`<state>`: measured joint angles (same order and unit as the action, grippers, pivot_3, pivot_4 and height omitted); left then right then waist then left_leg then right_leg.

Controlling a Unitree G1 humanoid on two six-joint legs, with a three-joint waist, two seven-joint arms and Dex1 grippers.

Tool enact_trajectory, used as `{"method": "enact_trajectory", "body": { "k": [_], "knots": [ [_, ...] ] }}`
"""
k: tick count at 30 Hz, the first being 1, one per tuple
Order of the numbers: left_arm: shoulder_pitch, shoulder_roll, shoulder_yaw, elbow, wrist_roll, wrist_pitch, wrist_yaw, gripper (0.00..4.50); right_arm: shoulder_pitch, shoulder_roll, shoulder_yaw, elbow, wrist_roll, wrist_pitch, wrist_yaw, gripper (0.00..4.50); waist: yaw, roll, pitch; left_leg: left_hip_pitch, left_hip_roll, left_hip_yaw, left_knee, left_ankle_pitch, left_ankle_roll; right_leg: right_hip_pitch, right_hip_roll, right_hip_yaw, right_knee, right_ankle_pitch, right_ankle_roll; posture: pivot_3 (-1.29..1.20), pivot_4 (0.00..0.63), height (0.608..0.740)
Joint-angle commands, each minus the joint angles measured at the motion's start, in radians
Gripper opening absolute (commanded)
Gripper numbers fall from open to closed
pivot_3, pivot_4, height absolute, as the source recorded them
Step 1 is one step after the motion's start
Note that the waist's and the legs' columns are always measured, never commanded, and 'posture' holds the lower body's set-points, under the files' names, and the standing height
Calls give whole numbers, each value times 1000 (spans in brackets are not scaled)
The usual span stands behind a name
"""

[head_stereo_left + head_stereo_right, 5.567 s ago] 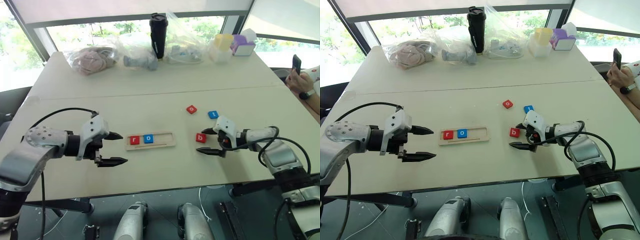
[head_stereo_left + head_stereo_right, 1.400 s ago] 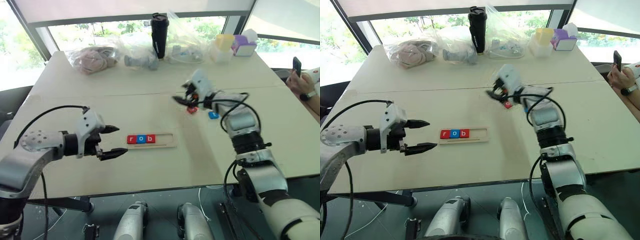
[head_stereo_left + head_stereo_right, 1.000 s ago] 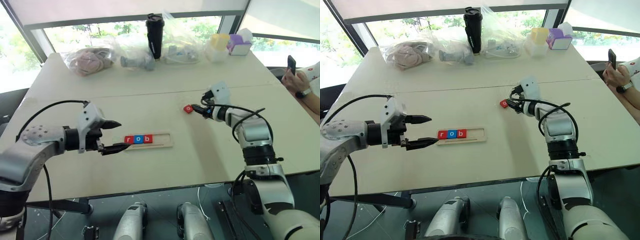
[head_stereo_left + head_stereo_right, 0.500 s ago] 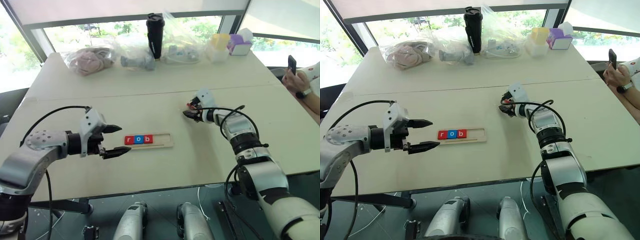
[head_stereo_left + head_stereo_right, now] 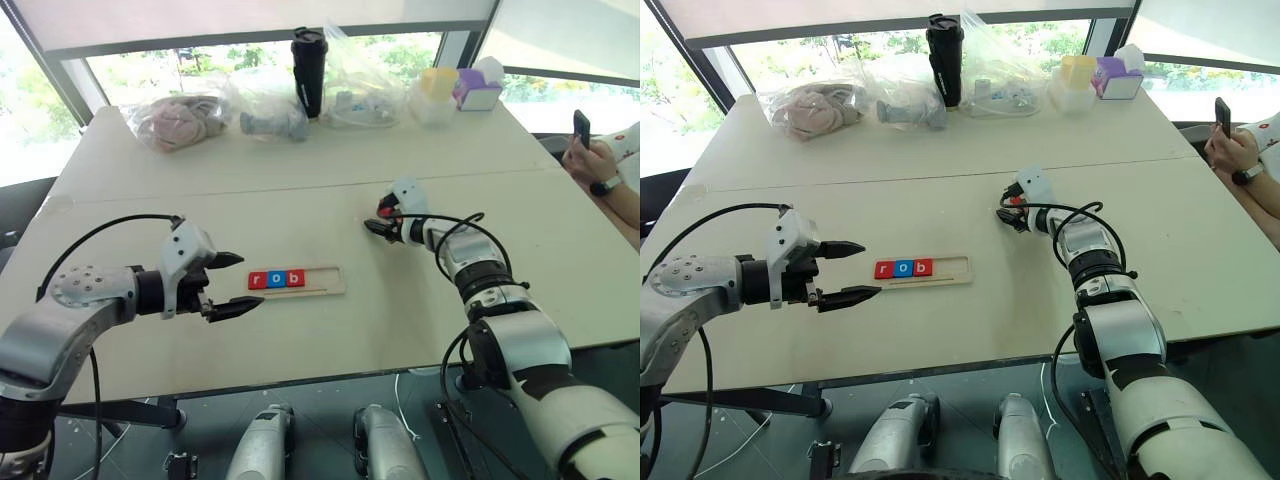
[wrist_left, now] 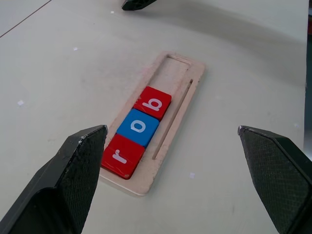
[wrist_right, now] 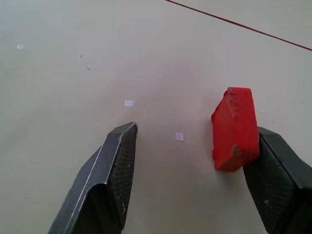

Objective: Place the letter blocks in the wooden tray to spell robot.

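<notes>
The wooden tray (image 5: 326, 282) lies on the table in front of me with three letter blocks in its left end: red r (image 5: 258, 281), blue o (image 5: 277, 280), red b (image 5: 295, 279). My left gripper (image 5: 251, 280) hovers open just left of the tray, its fingers (image 6: 73, 170) spread wide. Farther right, my right gripper (image 7: 195, 129) is open and low over the table. A red block (image 7: 235, 127) stands tilted on edge against the inner side of one finger (image 7: 278, 170); the other finger (image 7: 117, 161) is well apart from it. That block (image 5: 385, 212) shows red between the fingertips in the eye views.
Along the table's far edge stand a black tumbler (image 5: 309, 57), several clear bags of items (image 5: 180, 118), and yellow and purple boxes (image 5: 455, 88). A person's hand with a phone (image 5: 590, 150) is at the right edge. A seam crosses the table.
My right gripper has come down and left around the red block, which lay flat earlier and now stands on edge against one finger. The left arm has stayed put.
</notes>
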<state>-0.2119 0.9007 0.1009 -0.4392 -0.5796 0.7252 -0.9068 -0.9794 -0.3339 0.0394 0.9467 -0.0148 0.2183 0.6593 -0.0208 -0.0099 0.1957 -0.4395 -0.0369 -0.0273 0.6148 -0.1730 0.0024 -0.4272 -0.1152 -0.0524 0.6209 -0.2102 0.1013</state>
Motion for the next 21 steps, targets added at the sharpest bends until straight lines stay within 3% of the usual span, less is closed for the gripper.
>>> {"method": "enact_trajectory", "body": {
  "k": [1,9,21],
  "knots": [
    [-18,6,20,-23,-8,2,4,4500,25,-14,7,-135,20,27,50,3167,0,0,0,0,0,0,0,0,0,0,0,0,0,0,0,0,150,740],
    [-50,-2,-4,-8,-1,6,2,4500,59,-15,-5,-203,13,79,21,3167,3,0,0,0,0,0,0,0,0,0,0,0,0,0,-1,0,150,740],
    [-53,-2,-11,11,11,-8,-7,4500,-41,-52,18,79,-31,-79,47,3167,2,0,0,0,0,0,0,0,0,0,0,0,0,0,-1,0,150,740]
  ]
}}
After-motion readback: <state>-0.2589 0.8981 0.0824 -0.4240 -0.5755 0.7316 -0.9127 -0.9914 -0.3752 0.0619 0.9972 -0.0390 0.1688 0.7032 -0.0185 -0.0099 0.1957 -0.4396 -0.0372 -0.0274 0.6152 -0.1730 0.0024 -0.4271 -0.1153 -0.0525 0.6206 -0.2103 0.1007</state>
